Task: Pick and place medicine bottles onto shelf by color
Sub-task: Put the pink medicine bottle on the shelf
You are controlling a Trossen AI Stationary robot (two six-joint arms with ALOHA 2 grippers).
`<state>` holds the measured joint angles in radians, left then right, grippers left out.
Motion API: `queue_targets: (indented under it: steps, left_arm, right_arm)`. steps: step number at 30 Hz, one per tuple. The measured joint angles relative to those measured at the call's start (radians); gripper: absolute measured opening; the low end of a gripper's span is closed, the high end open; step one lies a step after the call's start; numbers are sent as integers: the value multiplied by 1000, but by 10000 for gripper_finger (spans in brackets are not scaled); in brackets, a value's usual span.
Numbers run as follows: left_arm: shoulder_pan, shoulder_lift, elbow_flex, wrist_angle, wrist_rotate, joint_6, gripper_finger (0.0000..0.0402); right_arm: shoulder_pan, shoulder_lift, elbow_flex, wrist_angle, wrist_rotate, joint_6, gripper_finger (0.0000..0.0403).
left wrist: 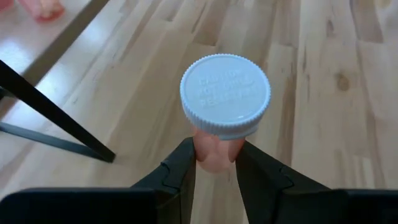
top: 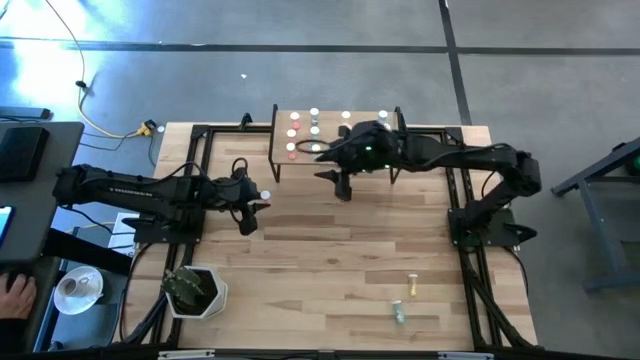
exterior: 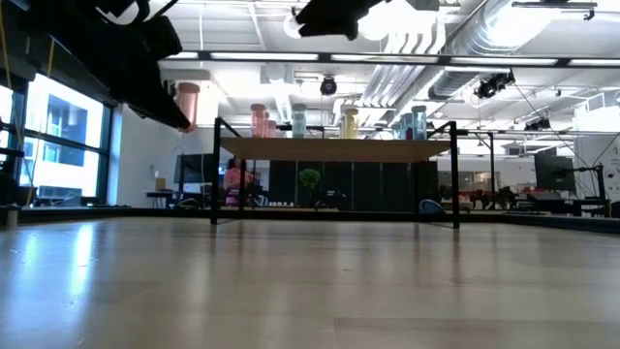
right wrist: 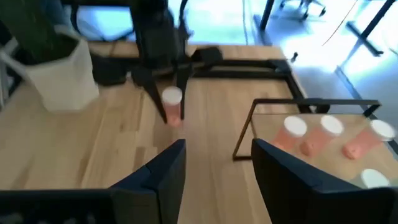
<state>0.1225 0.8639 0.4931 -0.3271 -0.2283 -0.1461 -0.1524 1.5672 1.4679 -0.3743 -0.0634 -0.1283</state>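
pink bottle [left wrist: 217,149], white cap [left wrist: 225,93], pale wood tabletop [left wrist: 323,74]

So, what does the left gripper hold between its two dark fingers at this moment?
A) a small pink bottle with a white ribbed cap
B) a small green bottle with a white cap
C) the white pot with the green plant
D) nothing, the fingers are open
A: the left wrist view shows the left gripper shut on the small pink bottle with a white ribbed cap, above the wooden tabletop.

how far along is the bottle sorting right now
Well along: the shelf already carries several bottles, with three pink ones grouped together. In hand: the left gripper is shut on a pink bottle, short of the shelf. The right gripper is open and empty. Left: two bottles on the table.
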Motion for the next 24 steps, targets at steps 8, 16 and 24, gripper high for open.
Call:
queue_targets:
  steps: [8,16,24]
  left_arm:
    - [43,0,0,48,0,109,90]
    - [54,0,0,233,9,266,90]
    - [54,0,0,351,10,301,90]
  right_arm:
    - [-2,145,157,-127,-1,-72,174]
    - [-11,192,282,-185,56,-75,174]
    - [-12,189,360,-295,26,-125,168]
